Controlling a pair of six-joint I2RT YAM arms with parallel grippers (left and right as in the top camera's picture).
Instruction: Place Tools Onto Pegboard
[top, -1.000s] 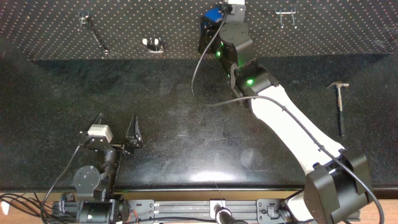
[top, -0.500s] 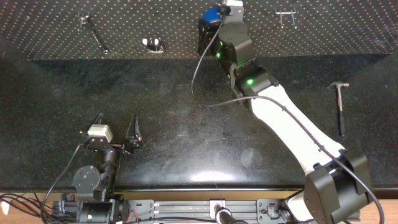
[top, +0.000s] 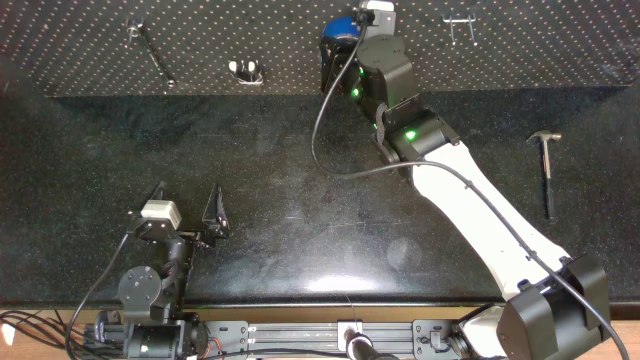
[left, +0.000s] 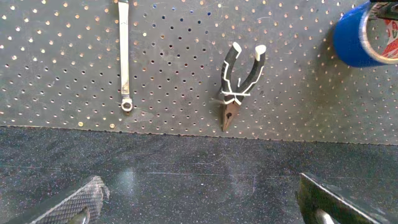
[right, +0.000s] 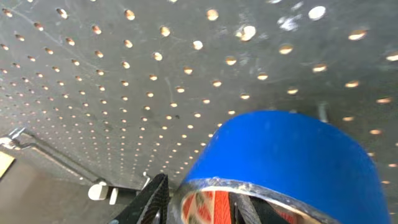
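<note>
The right hand (top: 342, 42) is closed on the blue tape roll (right: 286, 155), holding it against the pegboard (top: 250, 35) between the pliers (top: 245, 70) and a bare hook (top: 459, 27). The left hand (top: 188, 205) is open, well above the counter (top: 300, 180). A hammer (top: 546, 170) lies on the counter at the right.

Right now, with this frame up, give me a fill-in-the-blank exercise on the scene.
The right hand is shut on a roll of ____ tape.
The pliers hang on the pegboard with handles pointing ____.
The hammer lies on the table on the ____ arm's side.
The left hand is ____.
Missing: blue; up; right; open.
</note>
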